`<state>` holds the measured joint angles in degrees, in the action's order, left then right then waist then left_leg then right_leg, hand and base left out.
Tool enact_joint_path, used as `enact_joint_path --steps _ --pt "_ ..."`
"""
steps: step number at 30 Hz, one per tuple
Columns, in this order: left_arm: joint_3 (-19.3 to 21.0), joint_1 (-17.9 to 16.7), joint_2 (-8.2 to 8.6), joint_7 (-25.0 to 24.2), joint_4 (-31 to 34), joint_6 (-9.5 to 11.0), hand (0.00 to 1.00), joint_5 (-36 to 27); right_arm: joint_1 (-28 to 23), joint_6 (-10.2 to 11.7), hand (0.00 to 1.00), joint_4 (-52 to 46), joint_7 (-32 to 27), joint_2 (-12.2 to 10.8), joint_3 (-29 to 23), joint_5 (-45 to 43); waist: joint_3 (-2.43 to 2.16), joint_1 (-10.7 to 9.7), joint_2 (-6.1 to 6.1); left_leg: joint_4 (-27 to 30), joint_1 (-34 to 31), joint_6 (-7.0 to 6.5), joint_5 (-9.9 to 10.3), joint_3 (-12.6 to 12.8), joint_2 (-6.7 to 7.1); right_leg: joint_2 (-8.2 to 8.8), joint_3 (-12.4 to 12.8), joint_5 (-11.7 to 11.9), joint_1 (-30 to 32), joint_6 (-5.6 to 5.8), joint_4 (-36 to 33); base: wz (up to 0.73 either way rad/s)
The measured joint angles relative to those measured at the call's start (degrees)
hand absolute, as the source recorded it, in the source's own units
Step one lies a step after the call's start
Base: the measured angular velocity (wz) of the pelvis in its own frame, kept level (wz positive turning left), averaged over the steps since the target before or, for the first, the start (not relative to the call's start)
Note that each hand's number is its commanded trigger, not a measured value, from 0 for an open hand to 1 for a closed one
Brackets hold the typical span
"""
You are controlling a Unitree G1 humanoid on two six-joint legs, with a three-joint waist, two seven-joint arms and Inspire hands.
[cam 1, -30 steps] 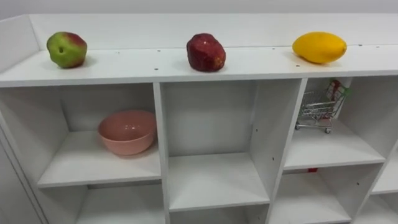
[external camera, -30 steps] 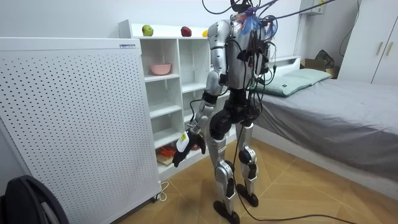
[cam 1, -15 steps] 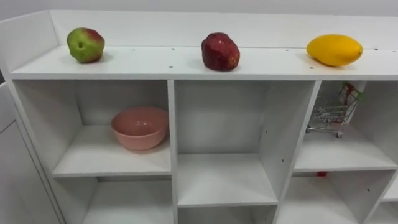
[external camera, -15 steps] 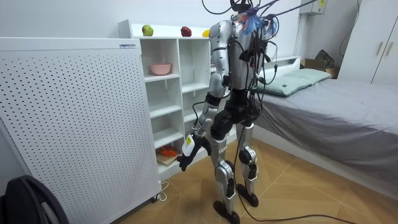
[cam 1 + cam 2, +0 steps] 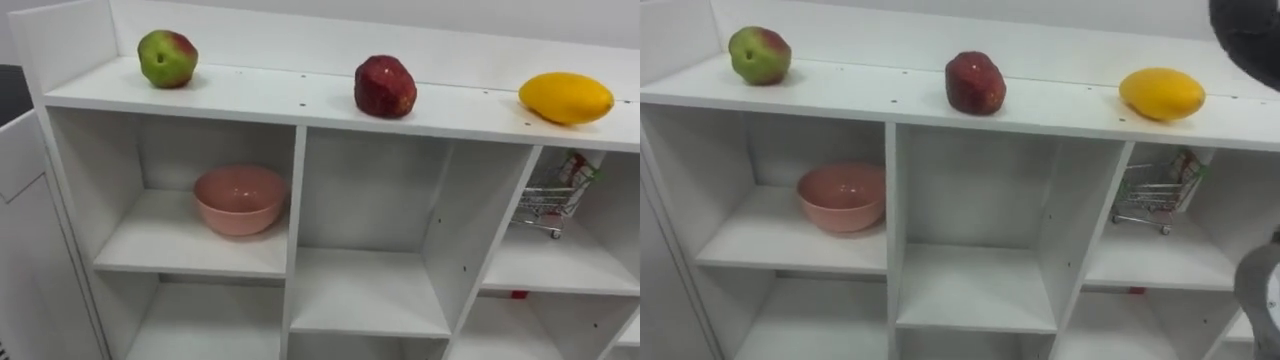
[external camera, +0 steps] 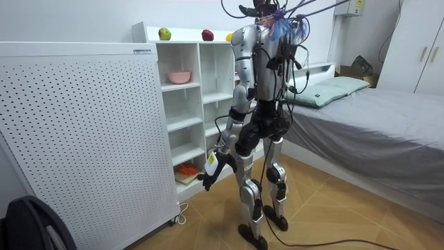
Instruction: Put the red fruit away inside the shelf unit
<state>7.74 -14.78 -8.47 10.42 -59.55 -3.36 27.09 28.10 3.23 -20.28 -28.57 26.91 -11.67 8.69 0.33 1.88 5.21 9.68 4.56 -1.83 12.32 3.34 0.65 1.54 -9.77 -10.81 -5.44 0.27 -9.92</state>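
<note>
Along the top board of the closet [image 5: 297, 210], across the upper frame, sit a green-red apple [image 5: 167, 58] at left, a dark red fruit [image 5: 385, 86] mid-frame and what looks like a mango [image 5: 565, 97] at right. Low in the room view, the left hand [image 6: 209, 170] hangs by the robot's thigh; spread or curled, I cannot tell.

The robot stands upright on both legs, knees slightly bent, with its back turned toward the room view's right. Its left arm hangs down along the body, the elbow a little bent and the forearm angled forward toward the room view's left. The left hand [image 6: 210, 171] sits low, at thigh height, fingers loose and pointing at the floor, holding nothing. The right hand [image 5: 1262, 288] shows as a dark rounded shape at the right eye view's upper right edge.
</note>
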Motion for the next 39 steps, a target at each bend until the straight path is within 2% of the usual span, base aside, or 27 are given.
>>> enact_joint_path --steps 3,8,14,17,19,22,26,30,39 --pt "0.0 0.0 -0.34 -0.2 0.0 0.0 0.00 0.0 0.4 -0.1 0.00 0.1 3.6 1.5 2.1 0.0 -0.07 0.3 0.18 0.4 0.2 0.04 0.0 0.0 -0.03 -0.01 -0.3 0.0 -0.4 -0.01 0.0 0.06" --pt "-0.1 0.1 -1.00 -0.9 0.0 0.0 0.00 0.1 1.1 -0.3 0.00 2.3 7.5 1.5 3.9 0.1 -0.11 1.2 0.68 0.8 0.0 0.03 0.0 -0.3 0.03 0.12 -0.7 0.0 -0.5 -0.02 0.0 0.04" --pt "-0.1 0.7 -1.48 -0.9 0.0 -0.4 0.00 0.1 6.0 -0.4 0.00 8.3 9.9 1.7 4.3 0.3 -0.21 1.7 1.01 1.0 -0.4 0.05 0.0 -1.1 0.05 0.11 -1.6 0.0 -0.6 -0.05 0.1 0.07" --pt "-0.1 0.8 -1.50 -1.1 0.1 -0.7 0.00 1.6 8.2 -0.5 0.00 11.2 11.6 1.9 6.3 0.3 -0.21 1.9 1.26 1.1 -0.7 0.05 0.0 -1.2 0.04 0.13 -1.9 0.0 -0.4 -0.05 0.1 0.02" --pt "-0.2 1.2 -1.52 -1.4 0.1 -1.2 0.00 2.4 10.0 -1.2 0.00 13.7 12.8 1.9 7.9 0.3 -0.09 2.0 1.66 1.2 -1.0 0.05 0.0 -1.2 0.05 0.12 -1.9 0.0 -0.2 -0.06 0.1 0.00" --pt "-0.3 1.8 -1.55 -2.4 0.1 -1.5 0.00 2.4 11.7 -2.1 0.00 16.1 14.2 1.9 8.9 0.6 -0.25 2.5 1.90 1.1 -1.1 0.04 0.0 -1.4 0.07 0.14 -2.0 0.0 -0.1 -0.05 0.1 0.00" --pt "-0.4 2.0 -1.83 -2.7 0.7 -1.7 0.00 2.4 14.0 -2.3 0.00 19.5 16.0 1.9 9.0 3.8 -0.28 2.7 1.94 1.2 -1.2 0.04 0.0 -1.9 0.09 0.18 -2.6 0.1 -0.1 -0.05 0.1 0.07" --pt "-0.3 1.9 -1.92 -3.4 1.7 -2.4 0.00 2.5 14.8 -3.1 0.00 23.3 18.6 2.9 9.6 8.1 -0.24 3.2 1.87 1.3 -1.3 0.05 0.0 -2.3 0.09 0.19 -3.0 0.1 -0.3 -0.05 0.2 0.06" --pt "-0.2 2.0 -1.92 -3.4 2.1 -3.2 0.00 2.5 15.2 -4.2 0.00 29.0 22.1 3.1 10.4 8.0 -0.34 3.4 1.36 1.7 -1.9 0.06 0.0 -2.7 0.11 0.16 -3.0 0.0 -0.1 -0.05 0.2 0.02"
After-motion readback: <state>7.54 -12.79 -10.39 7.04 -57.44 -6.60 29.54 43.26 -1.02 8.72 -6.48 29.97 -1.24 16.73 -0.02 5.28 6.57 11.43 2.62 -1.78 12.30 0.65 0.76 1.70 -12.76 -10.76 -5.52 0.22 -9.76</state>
